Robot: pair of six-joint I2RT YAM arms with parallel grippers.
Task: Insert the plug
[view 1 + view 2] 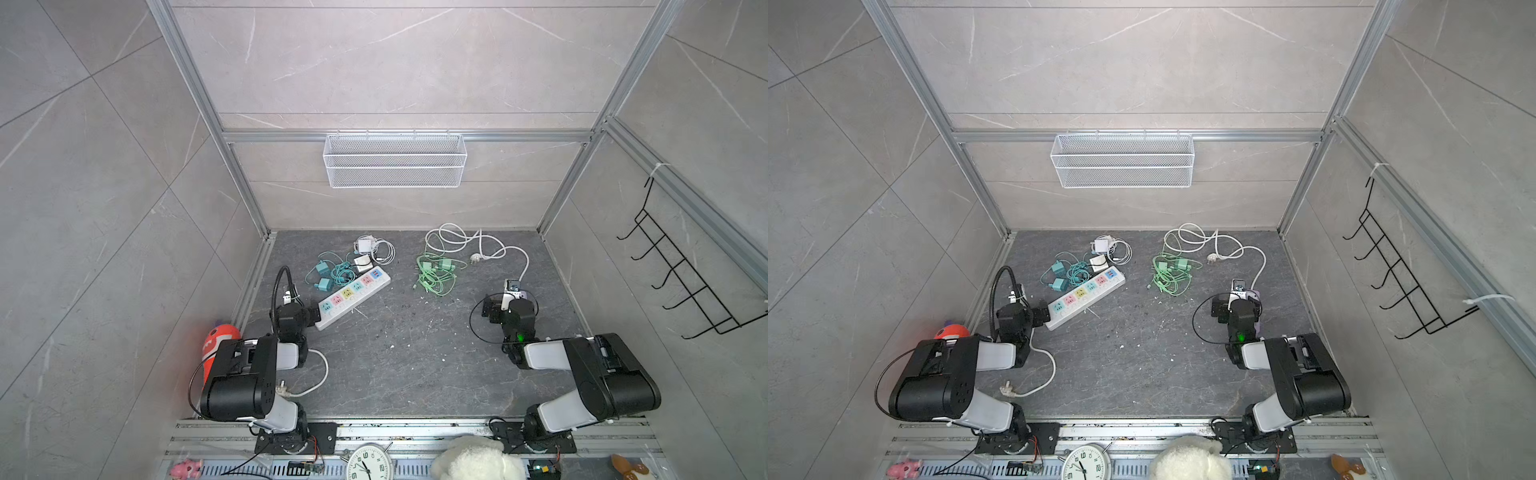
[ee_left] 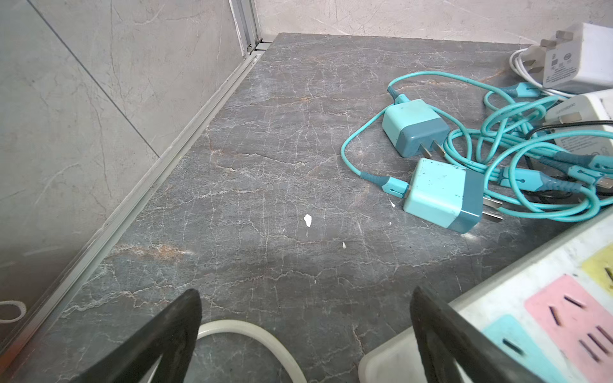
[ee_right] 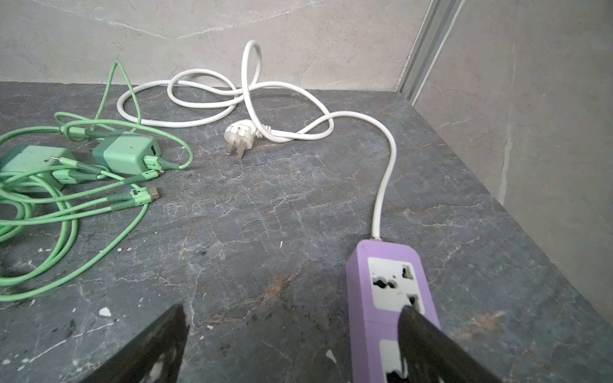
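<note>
Two top views first: my left gripper (image 1: pixel 313 316) is parked at the near end of the pastel strip (image 1: pixel 353 297), and my right gripper (image 1: pixel 506 300) is at the purple strip (image 1: pixel 513 286) on the right. I'd guess that's to pin each strip for a push. Teal chargers (image 1: pixel 323 276) lie loose just beyond the pastel strip; the white plug (image 1: pixel 475 258) lies farther back, unplugged.

Left wrist view: jaws spread wide, empty, one finger (image 2: pixel 441 331) over the strip's corner, charger prongs bare.

Right wrist view: wide and empty too, one finger (image 3: pixel 428 338) across the purple strip's socket face, green chargers (image 3: pixel 126 154) off to the left.

Which plug is meant I can't tell — nothing's in a socket yet.
</note>
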